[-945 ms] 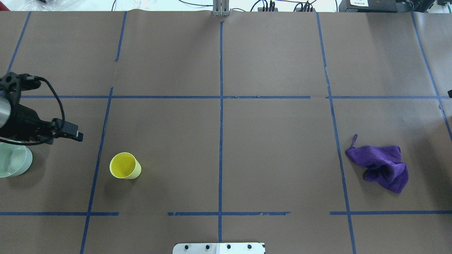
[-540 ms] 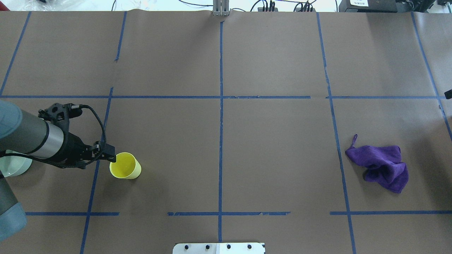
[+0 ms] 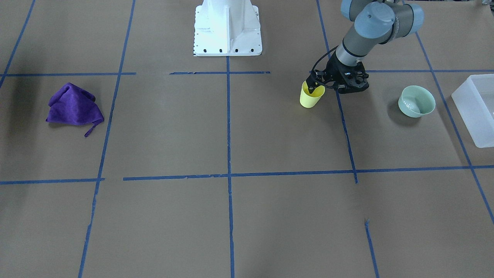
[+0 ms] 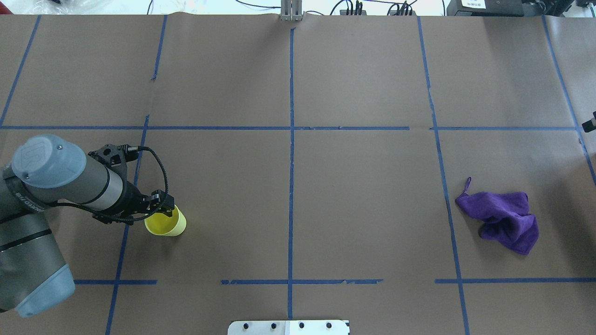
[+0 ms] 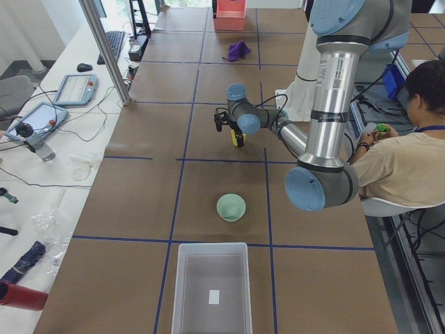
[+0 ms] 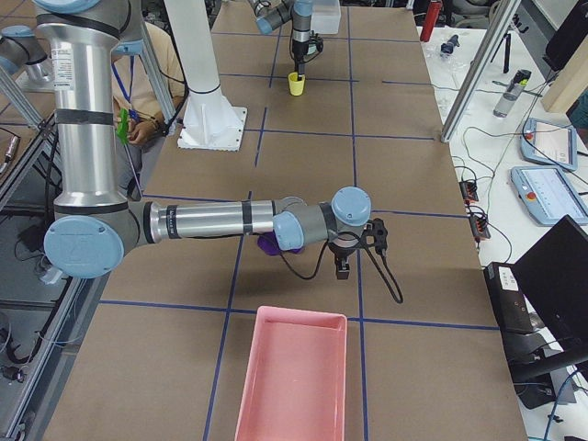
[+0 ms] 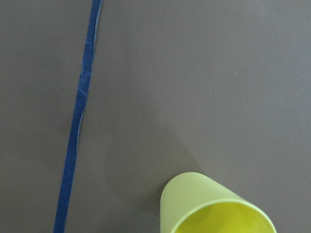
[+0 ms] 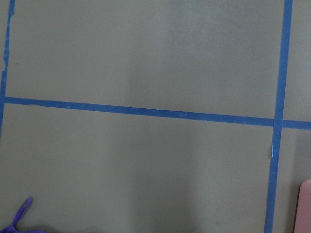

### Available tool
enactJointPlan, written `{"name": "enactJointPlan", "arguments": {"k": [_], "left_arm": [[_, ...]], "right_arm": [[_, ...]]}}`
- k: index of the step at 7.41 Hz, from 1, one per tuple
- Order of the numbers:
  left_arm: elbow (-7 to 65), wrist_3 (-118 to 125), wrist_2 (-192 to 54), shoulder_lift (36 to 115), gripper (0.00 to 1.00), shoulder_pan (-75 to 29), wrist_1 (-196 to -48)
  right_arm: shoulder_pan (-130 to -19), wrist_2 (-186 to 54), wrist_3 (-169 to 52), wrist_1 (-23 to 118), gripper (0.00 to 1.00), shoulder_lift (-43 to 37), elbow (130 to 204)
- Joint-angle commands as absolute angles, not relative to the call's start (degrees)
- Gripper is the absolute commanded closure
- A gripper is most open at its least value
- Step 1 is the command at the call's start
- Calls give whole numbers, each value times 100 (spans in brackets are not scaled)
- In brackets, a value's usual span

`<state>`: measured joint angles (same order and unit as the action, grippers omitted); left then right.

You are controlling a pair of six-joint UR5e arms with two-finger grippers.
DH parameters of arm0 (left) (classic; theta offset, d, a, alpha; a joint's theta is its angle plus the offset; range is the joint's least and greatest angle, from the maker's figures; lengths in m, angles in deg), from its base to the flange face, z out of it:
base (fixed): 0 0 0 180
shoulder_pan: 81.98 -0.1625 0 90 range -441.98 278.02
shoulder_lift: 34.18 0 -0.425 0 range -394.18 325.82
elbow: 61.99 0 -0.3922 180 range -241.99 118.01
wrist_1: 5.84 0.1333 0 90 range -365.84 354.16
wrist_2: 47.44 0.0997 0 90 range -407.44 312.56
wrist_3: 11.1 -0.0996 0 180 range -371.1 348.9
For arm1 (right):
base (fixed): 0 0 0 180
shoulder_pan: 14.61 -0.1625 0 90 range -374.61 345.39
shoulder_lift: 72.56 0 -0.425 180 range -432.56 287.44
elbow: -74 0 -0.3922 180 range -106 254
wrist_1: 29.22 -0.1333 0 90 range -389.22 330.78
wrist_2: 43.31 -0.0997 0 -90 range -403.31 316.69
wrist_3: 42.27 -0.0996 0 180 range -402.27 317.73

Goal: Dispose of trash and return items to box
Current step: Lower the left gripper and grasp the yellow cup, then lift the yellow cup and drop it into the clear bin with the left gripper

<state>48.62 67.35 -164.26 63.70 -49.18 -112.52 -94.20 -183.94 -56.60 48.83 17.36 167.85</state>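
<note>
The yellow cup (image 4: 171, 226) stands upright left of the table's middle; it also shows in the front view (image 3: 310, 99) and the left wrist view (image 7: 214, 208). My left gripper (image 3: 313, 85) is open at the cup's rim, with one finger dipping inside. The mint-green bowl (image 3: 417, 101) stands apart, between the cup and the frosted-white box (image 3: 476, 110); in the overhead view my left arm hides it. My right gripper (image 6: 342, 269) hangs over bare table near the purple cloth (image 6: 267, 245); it is open.
The crumpled purple cloth (image 4: 503, 218) lies on the table's right part. A pink bin (image 6: 292, 377) stands at the right end. The robot's white base (image 3: 227, 27) is at the near middle edge. Blue tape lines cross the brown table.
My left arm has swung from above the bowl rightward to the yellow cup, and its gripper now sits at the cup's rim. The cup and cloth have not moved.
</note>
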Motion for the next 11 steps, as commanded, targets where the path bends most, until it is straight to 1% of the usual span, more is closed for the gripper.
{"name": "enactJointPlan", "arguments": {"k": [1, 2, 4, 5, 6, 7, 8, 10, 11], "left_arm": [[4787, 6747, -16354, 6426, 54, -5077, -11246], [4813, 6747, -16371, 6426, 100, -5078, -11246], [4953, 6738, -16372, 6417, 100, -5061, -11246], [5328, 6747, -16372, 6347, 100, -5008, -11246], [6020, 6738, -16424, 5981, 100, -4860, -11228], [6679, 6634, -16442, 5586, 100, -4328, -11237], [6999, 5954, -16651, 5121, 100, -3791, -11228], [6836, 3384, -16907, 3874, 100, -2395, -11272], [6261, 2058, -17108, 3764, 100, -1501, -11281]], "right_arm": [[-9389, -18420, -5660, 4883, 0, 1735, 16769], [-9389, -18464, -5660, 4883, 0, 1735, 16761], [-9362, -18473, -5660, 4883, 0, 1727, 16743], [-9353, -18473, -5660, 4883, 0, 1727, 16743], [-9345, -18473, -5660, 4874, 0, 1718, 16743], [-9353, -18473, -5660, 4874, 0, 1718, 16734], [-9353, -18473, -5660, 4874, 0, 1718, 16734], [-9353, -18499, -5668, 4874, 0, 1718, 16743], [-9353, -18551, -5660, 4874, 0, 1726, 16743]]}}
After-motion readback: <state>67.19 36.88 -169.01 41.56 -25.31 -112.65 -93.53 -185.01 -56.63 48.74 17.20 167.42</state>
